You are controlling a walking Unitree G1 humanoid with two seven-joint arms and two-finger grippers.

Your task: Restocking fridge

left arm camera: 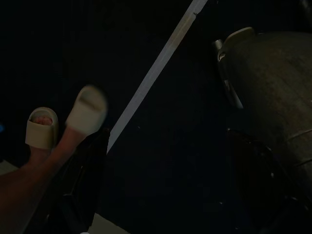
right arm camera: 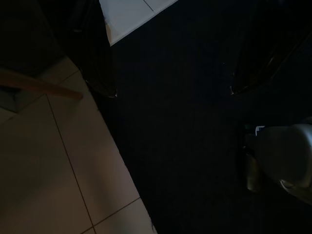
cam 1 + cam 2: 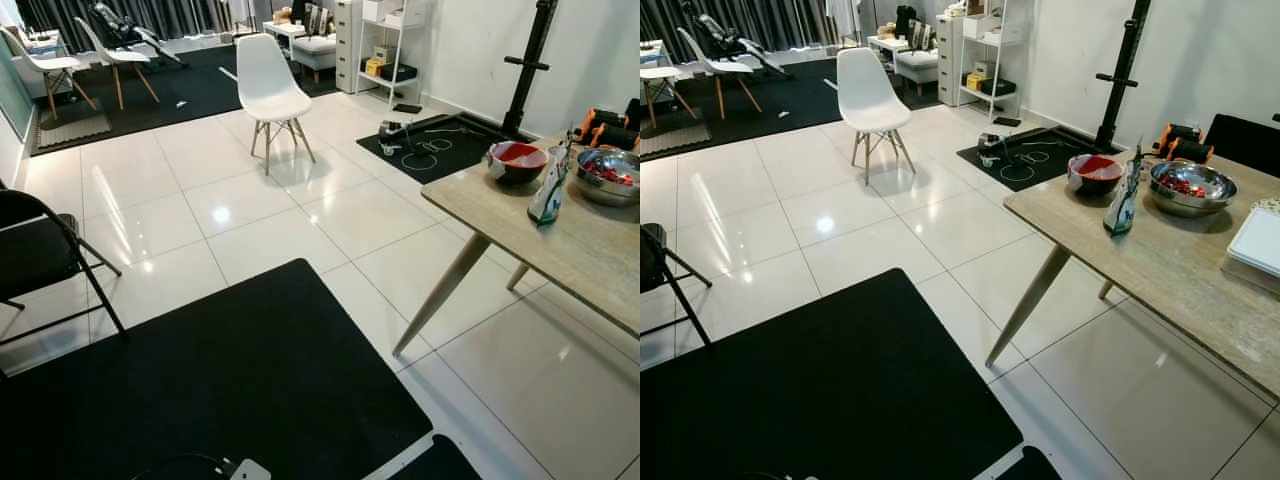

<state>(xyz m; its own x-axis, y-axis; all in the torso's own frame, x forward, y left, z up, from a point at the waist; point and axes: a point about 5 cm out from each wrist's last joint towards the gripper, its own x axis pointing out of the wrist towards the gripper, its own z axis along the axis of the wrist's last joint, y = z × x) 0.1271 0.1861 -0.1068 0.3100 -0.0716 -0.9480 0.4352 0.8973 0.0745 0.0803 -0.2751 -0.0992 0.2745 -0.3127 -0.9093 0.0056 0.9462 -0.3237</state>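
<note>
Closest in, both arms hang low over the black mat point(image 3: 220, 390) the robot is standing on. The right wrist view is dim, but the right gripper point(image 2: 173, 93) has its two fingers spread wide over the mat's edge, with pale tiles point(image 2: 53, 165) beside it and a silver robot foot point(image 2: 287, 163) off to one side. The left wrist view is darker. The left gripper point(image 1: 165, 139) looks spread too, one finger point(image 1: 83, 190) crossing in front of a person's leg. That person's foot in a beige slide sandal point(image 1: 41, 134) is something the head cameras don't catch at all, and the other foot is lifted and blurry.

A black folding chair point(image 3: 40, 250) sits at the mat's left edge. On the right is a light wooden table point(image 3: 1180, 280) with its slanted leg point(image 3: 1030, 300) sticking out over the tiles.

The food stuff is all on that table, well away from both grippers. There's a red bowl point(image 3: 1095, 172) at the far corner and I can't see what's in it. An upright pouch point(image 3: 1123, 200) stands just beside it, then a steel bowl point(image 3: 1187, 187) holding red pieces. The right eye view also picks up a white tray point(image 3: 1260, 240) at the table's right end.

Past the table a small dark mat point(image 3: 1025, 155) has cables on it, next to a black pole stand point(image 3: 1120, 70). A white chair point(image 3: 868, 95) stands alone mid-floor. Against the far wall there's a white shelf unit point(image 3: 985, 50) holding boxes, with more white chairs point(image 3: 55, 70) on a dark carpet to the left.
</note>
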